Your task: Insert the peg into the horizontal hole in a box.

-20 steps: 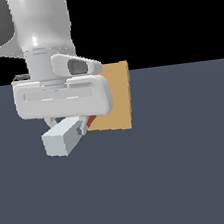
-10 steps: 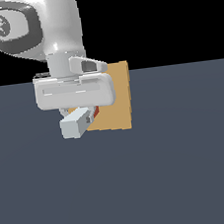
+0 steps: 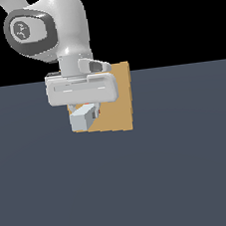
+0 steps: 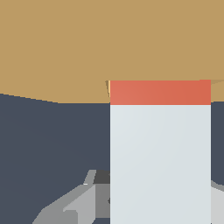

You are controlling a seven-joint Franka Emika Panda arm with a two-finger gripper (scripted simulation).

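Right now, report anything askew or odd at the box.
Nothing stands out. The peg lies square to the box, its red end at the box's face with only a short red band showing. The gripper holds its pale part.

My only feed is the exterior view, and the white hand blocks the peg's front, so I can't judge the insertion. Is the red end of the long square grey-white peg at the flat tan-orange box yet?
Observer: Yes. In the wrist view the red end of the long grey-white peg meets the flat tan-orange box, with only a short red band showing.
Operator: Can you see the hole?
Observer: No, only a thin tan edge of the box beside the red end; the peg covers the hole.
Operator: Is the gripper on the peg?
Observer: Grey fingers flank the pale body on both sides, so the gripper looks closed on it.
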